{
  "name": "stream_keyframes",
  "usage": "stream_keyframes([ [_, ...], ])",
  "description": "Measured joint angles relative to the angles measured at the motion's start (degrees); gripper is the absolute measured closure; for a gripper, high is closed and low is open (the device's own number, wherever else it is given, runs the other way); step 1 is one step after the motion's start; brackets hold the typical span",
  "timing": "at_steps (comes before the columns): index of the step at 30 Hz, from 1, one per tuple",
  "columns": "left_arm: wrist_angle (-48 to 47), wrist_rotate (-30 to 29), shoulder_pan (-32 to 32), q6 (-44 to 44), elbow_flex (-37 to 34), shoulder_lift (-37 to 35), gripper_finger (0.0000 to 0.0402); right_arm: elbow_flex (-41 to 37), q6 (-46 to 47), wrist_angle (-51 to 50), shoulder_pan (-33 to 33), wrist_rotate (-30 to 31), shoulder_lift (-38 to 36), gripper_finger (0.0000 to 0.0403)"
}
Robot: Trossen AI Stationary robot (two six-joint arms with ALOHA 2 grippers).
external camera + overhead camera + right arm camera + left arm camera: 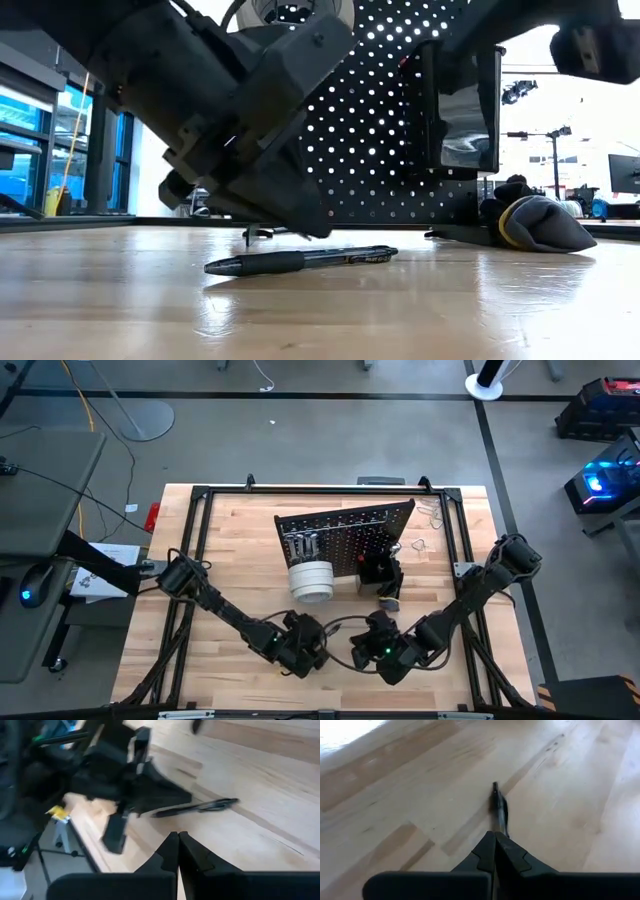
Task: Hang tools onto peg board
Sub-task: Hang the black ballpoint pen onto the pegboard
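Bench (240, 560) of pale wood fills the middle of the high view, with the peg board (345, 525) standing upright at its centre, white tape rolls (312, 580) at the board's lower left and a dark glove bundle (540, 222) at its lower right. Both arms reach in to the lower middle of that frame. The left pincer (495, 851) is closed, its tips low over the wood right at one end of a slim dark pen-like tool (300, 261) lying flat on the bench; whether it actually clamps that tool I cannot tell. The right pincer (178, 851) is closed on nothing, well above the bench and clear of the same tool. Judging by this, the pick-up of the tool is in hand; next it needs a sure grip, a lift, and carriage to the board's bin or hooks.
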Motion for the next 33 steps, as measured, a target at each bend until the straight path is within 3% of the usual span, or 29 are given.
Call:
stream_keyframes([
  [7,1.1,-1.8,0.6,0.9,0.0,0.0,0.0401,0.0,5.2,-2.3,-0.1,0.0,0.0,0.0403],
  [10,6.2,-1.1,1.3,2.6,0.0,0.5,0.0401,0.0,5.2,-2.5,-0.1,-1.3,0.0,0.0403],
  [16,18.0,4.9,1.9,10.1,0.0,3.2,0.0401,0.0,6.6,-3.3,-0.1,-3.3,0.4,0.0403],
  [23,19.4,10.6,1.2,11.5,-0.1,2.9,0.0402,0.0,6.7,-3.2,0.7,-3.4,0.4,0.0403],
  [25,20.0,8.5,0.5,14.5,0.0,1.0,0.0402,0.0,6.7,-3.2,0.8,-3.4,0.4,0.0403],
  [29,17.8,-1.2,-0.7,20.6,0.0,-0.3,0.0402,0.0,6.7,-3.9,1.0,-3.4,0.4,0.0403],
  [33,15.2,-0.8,-0.1,26.6,0.0,-0.2,0.0402,0.0,6.7,-3.9,1.0,-3.5,0.5,0.0403],
])
